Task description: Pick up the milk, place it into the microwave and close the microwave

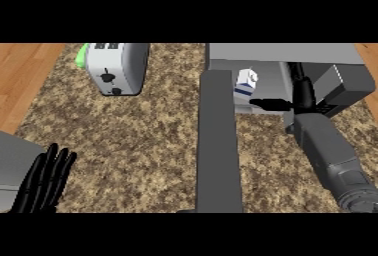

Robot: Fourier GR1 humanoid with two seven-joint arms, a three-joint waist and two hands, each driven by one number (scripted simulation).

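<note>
Looking down at the counter [133, 140], you see the milk [246, 82] upright inside the microwave [280, 52], toward the left of the cavity. The microwave door [218, 150] stands wide open, a grey slab reaching down the middle of the view toward the lower edge.

Your right hand [299, 92] is inside the cavity, to the right of the milk. Its fingers run straight toward the back and the thumb points left, its tip near the carton's base (you cannot tell whether it touches). Nothing is curled round the carton, so the hand is spread and holds nothing.

Your left hand [43, 180] rests at the lower left edge, fingers straight and up, holding nothing.

A toaster [122, 65] sits at the upper left, well apart from the microwave, with something green [81, 56] at its far left corner.
</note>
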